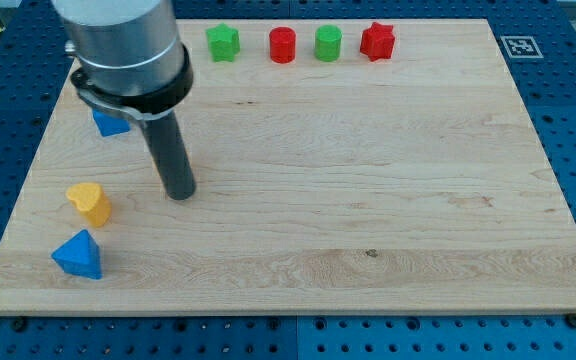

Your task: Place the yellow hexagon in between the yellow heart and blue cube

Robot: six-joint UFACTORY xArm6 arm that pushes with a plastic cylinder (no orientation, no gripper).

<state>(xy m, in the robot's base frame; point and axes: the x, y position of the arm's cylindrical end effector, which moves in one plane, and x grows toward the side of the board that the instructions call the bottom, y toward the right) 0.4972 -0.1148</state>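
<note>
My tip (179, 194) rests on the wooden board (368, 200) in the left part of the view. The yellow heart (90, 203) lies to the left of the tip, a short gap away. A blue block (109, 123) sits above the heart, partly hidden by the arm's body, so its shape is unclear. A blue triangular block (78, 255) lies below the heart near the board's bottom left corner. No yellow hexagon shows; the arm's grey body (123, 50) covers the board's top left corner.
Along the top edge stand a green star (223, 42), a red cylinder (282, 45), a green cylinder (328, 43) and a red star (377, 41). A printed marker (518, 45) sits beyond the top right corner.
</note>
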